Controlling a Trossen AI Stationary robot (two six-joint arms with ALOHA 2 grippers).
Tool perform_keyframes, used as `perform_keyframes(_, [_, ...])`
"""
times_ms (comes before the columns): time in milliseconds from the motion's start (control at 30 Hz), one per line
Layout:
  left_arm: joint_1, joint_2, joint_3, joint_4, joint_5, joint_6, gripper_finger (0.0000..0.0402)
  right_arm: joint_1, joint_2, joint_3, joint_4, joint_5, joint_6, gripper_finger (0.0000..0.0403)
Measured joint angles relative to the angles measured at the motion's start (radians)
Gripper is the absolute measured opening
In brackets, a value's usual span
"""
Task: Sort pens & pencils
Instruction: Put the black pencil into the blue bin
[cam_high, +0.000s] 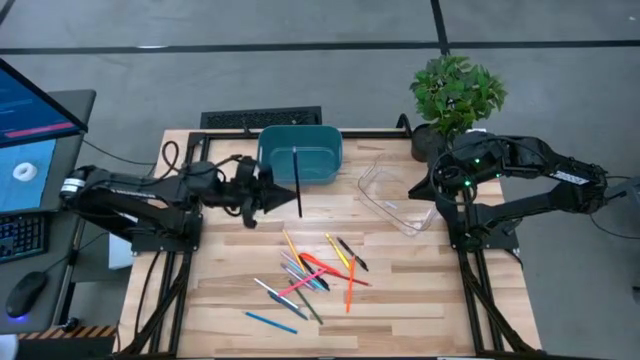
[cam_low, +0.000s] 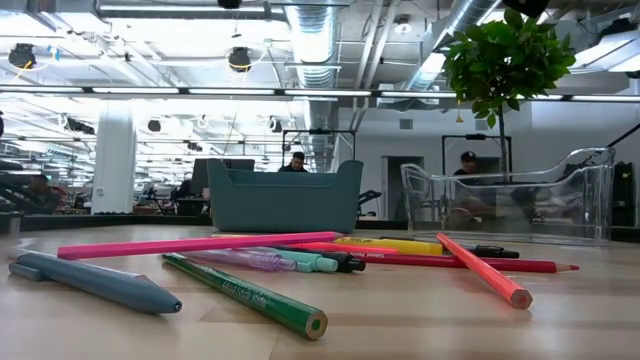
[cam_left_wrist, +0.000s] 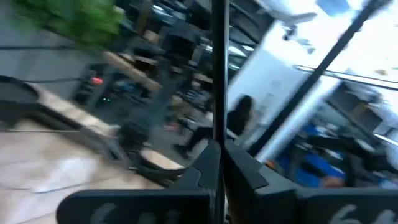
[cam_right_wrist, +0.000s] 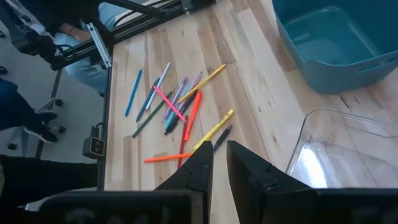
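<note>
Left pincer (cam_high: 290, 193) clamped around black pencil (cam_high: 297, 180)

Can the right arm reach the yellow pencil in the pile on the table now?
Probably yes. The right tool is not holding anything and hovers near the clear plastic tray; only the orange pencil lies over one end of the yellow pencil at the pile's right edge.

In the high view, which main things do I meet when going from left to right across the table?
left gripper shut on a black pen → teal bin → clear tray → right gripper, below the potted plant.
</note>
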Motion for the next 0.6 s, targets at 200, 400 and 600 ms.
perform_keyframes(200, [0.116,0.045,0.010,-0.184,-0.175,0.040,0.0000,0.000,0.000,0.000,0.000,0.000,0.000,0.0069])
perform_keyframes(400, [0.357,0.186,0.184,-0.546,-0.042,0.207,0.0000,0.000,0.000,0.000,0.000,0.000,0.001,0.0069])
perform_keyframes(600, [0.545,0.388,0.399,-0.951,0.028,0.488,0.0000,0.000,0.000,0.000,0.000,0.000,0.001,0.0069])
